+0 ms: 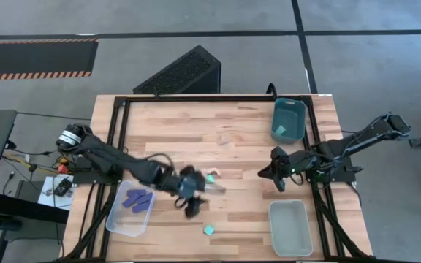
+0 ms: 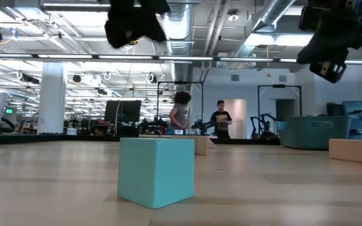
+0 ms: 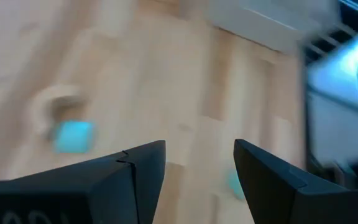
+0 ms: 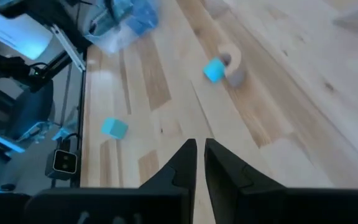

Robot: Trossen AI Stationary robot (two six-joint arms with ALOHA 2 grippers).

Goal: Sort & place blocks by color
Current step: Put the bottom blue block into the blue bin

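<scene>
The left gripper (image 1: 189, 191), fingers spread and empty, hung by the teal cube (image 1: 211, 177) beside the tan arch (image 1: 215, 173), which looked light, rigid and smooth, best pinched across flat opposite faces, while the right gripper (image 1: 277, 175) waited nearly closed, empty.

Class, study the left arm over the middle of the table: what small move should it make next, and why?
Probably a short descent of the left gripper onto the teal cube away from the tan arch. Its fingers stand apart and empty, that cube lies right next to it, and the blue bars already sit in the clear bin.
</scene>
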